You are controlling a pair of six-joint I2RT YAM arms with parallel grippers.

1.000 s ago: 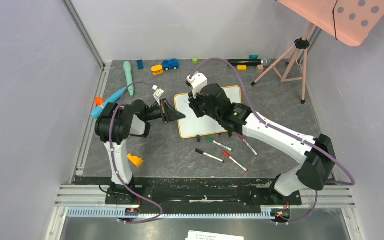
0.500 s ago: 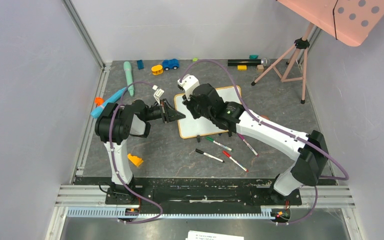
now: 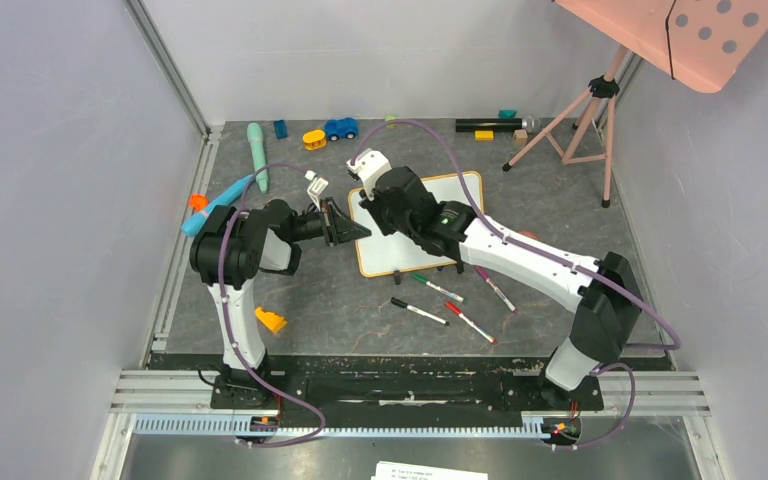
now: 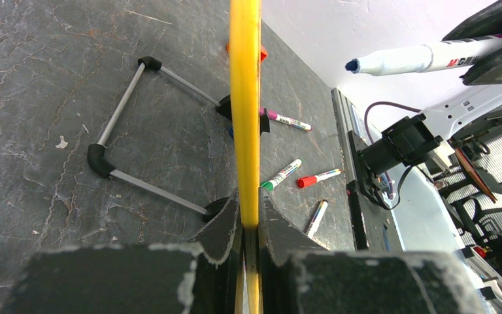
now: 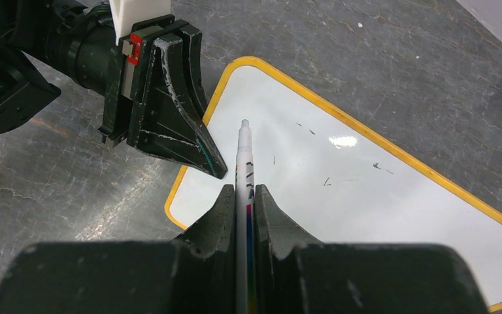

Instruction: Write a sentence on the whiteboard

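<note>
- Our left fingers [image 4: 278, 232] pinch the whiteboard [image 5: 340, 196] by its frame edge.
- Our right fingers [image 5: 271, 216] squeeze a marker [image 5: 243, 157].
- The whiteboard lies just ahead of the marker tip, and its long side runs off to the right.
</note>
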